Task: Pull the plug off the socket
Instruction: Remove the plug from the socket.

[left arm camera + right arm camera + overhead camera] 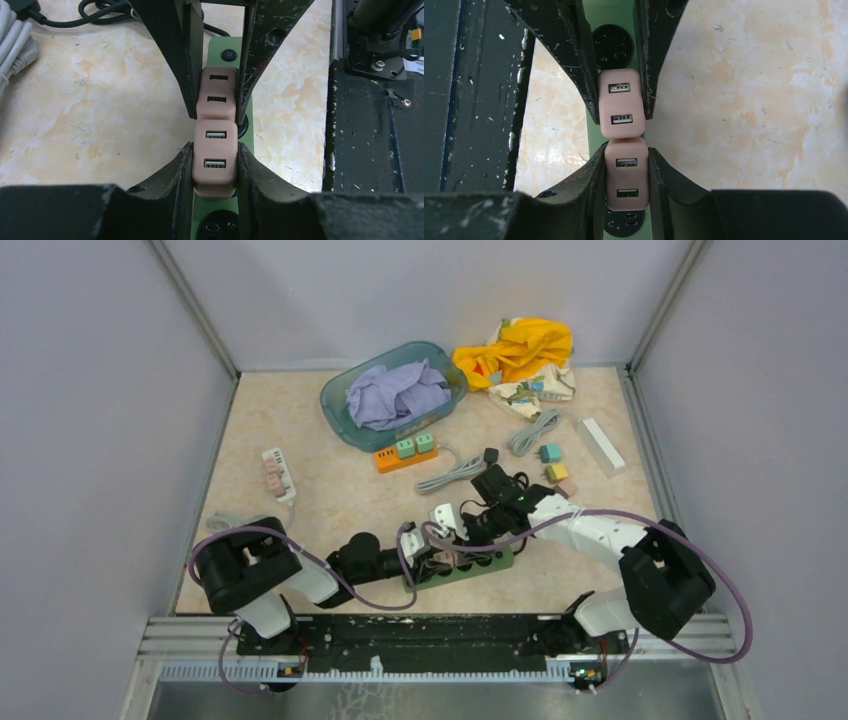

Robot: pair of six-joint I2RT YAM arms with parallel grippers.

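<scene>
Two pink plugs (215, 162) on green strip (216, 49)

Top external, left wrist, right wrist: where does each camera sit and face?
Top external: above and behind the bases, looking down at the table; both arms show, meeting over the green power strip.
Left wrist: on the left arm, looking down the left gripper, shut on the left-held plug.
Right wrist: on the right arm, looking down the right gripper, shut on the right-held plug.
Shared: both wrist views show both pink plugs, side by side, from opposite ends.
</scene>
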